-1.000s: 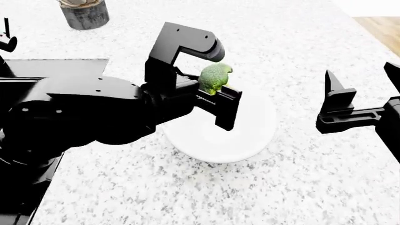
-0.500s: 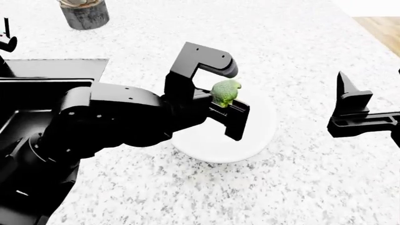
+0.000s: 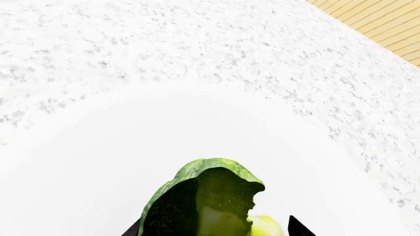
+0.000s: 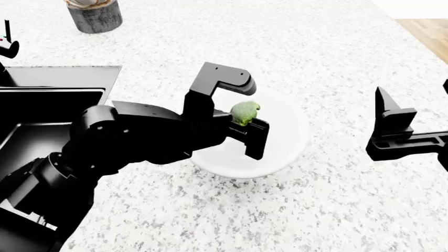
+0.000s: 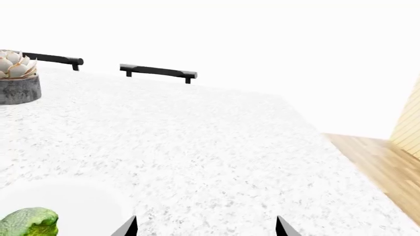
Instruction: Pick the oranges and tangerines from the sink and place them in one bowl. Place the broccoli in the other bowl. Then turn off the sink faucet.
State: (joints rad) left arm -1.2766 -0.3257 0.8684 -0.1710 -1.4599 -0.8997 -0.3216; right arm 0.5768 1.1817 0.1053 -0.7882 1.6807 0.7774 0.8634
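At the centre of the head view, the small green broccoli floret with the bumpy crown (image 4: 244, 112) is clamped between the fingers of the black left gripper (image 4: 246, 118), directly over the wide smooth white ceramic bowl (image 4: 290, 137). Compared with the picture half a second earlier, the floret has been lowered and drawn slightly to the left of the frame, so that it now sits closer to the bowl's interior; a second ago it was held higher still. In the left wrist view, the floret is seen at the lower middle with only white bowl surface behind it, which suggests that it is well placed for release. The black right gripper (image 4: 413, 126), at the right edge of the head view, is held with its fingers apart and empty, above the speckled white stone counter (image 4: 210, 210). The black rectangular sink (image 4: 42, 105) is partly visible at the left. The broccoli step is judged nearly done, with only the release remaining.
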